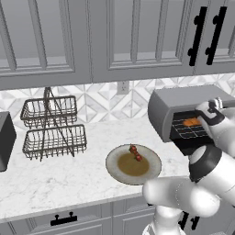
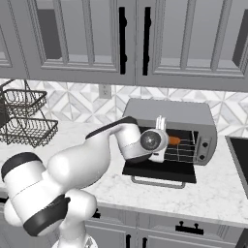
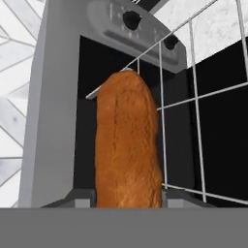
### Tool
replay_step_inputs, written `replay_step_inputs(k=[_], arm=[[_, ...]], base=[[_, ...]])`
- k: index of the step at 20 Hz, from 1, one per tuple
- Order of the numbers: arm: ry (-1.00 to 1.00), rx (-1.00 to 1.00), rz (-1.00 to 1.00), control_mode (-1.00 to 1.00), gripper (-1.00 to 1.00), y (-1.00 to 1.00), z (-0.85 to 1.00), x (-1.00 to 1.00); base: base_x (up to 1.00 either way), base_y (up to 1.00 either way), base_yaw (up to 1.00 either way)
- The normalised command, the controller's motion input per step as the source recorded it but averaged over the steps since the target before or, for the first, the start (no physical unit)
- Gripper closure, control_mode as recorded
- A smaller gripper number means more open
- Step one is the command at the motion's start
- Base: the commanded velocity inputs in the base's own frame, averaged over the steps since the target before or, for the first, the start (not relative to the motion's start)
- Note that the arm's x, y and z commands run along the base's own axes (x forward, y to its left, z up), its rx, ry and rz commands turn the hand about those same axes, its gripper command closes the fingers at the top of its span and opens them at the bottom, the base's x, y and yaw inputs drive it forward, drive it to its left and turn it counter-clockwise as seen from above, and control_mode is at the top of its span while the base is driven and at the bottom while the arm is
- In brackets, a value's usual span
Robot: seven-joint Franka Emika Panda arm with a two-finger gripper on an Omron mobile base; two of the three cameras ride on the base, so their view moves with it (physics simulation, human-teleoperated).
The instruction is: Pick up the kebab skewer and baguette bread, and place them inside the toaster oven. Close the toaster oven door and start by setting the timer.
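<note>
The toaster oven [image 1: 176, 102] [image 2: 169, 110] stands on the counter with its door [image 2: 160, 172] folded down flat in front. My gripper [image 3: 128, 197] reaches into the black cavity, shut on the baguette bread [image 3: 127, 140] [image 1: 192, 122] [image 2: 175, 140]. The orange-brown loaf points into the oven over the wire rack [image 3: 193, 106]. To the left of the oven, the kebab skewer [image 1: 135, 153] with its red and brown chunks lies on a round plate [image 1: 114, 172].
A two-tier wire basket stand [image 1: 53, 128] sits at the back left, with a dark toaster [image 1: 4, 137] at the left edge. The oven's knobs [image 2: 203, 145] are on its right side. A dark cooktop [image 2: 240, 155] lies to the right. Wall cabinets hang overhead.
</note>
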Motion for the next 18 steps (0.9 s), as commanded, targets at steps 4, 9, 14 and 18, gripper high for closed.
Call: replay_step_inputs(k=[4, 9, 14, 18], arm=[[0.0, 0.0, 0.0, -1.0, 1.0, 0.0, -0.1, 0.22], [0.0, 0.0, 0.0, -1.0, 1.0, 0.0, -0.09, 0.18], [0.0, 0.0, 0.0, -1.0, 1.0, -0.09, -0.14, 0.17], [0.0, 0.0, 0.0, -1.0, 1.0, -0.18, -0.14, 0.16]], base=[[0.0, 0.0, 0.0], [0.0, 0.0, 0.0], [0.0, 0.0, 0.0], [0.0, 0.0, 0.0]])
